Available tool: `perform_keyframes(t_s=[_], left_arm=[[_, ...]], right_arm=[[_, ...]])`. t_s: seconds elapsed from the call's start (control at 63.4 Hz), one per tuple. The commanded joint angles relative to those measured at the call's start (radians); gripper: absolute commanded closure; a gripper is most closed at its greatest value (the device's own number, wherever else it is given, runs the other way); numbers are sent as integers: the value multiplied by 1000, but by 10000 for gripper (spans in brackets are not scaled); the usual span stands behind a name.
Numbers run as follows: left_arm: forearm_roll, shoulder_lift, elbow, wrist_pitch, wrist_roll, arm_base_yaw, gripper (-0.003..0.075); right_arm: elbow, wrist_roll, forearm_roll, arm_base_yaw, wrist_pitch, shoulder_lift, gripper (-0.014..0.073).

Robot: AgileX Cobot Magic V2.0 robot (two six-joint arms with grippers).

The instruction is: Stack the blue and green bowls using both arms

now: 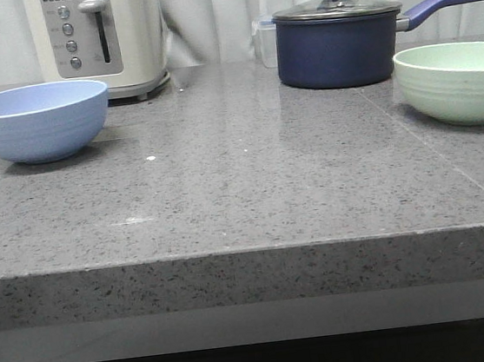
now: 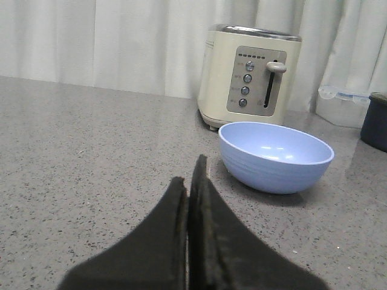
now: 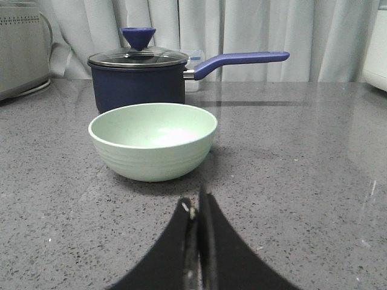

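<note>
Nothing is stacked yet: both bowls sit apart on the grey tabletop (image 1: 243, 190), untouched. At the left, the blue bowl (image 1: 36, 120) stands upright before the toaster (image 1: 103, 35); the left claw (image 2: 189, 181) is clenched and empty, short of it. At the right, the green bowl (image 1: 456, 80) sits beside the saucepan (image 1: 340, 43), with the right claw (image 3: 195, 208) likewise clenched, empty, just short of it.
</note>
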Motion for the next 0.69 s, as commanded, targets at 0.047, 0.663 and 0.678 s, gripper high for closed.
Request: perform_keyframes(t_s=[0.047,0.663,0.678], left_arm=[[-7,-17,5,-86,-1,2,740],[-7,-17,5,-86,-1,2,740],[-7,-17,5,-86,-1,2,740]], right_arm=[[-17,-6,-14,-6,-87,-20,649],[-17,-6,-14,-5,-103,-20,649],[-17,-6,-14,-5,-103,-20,649]])
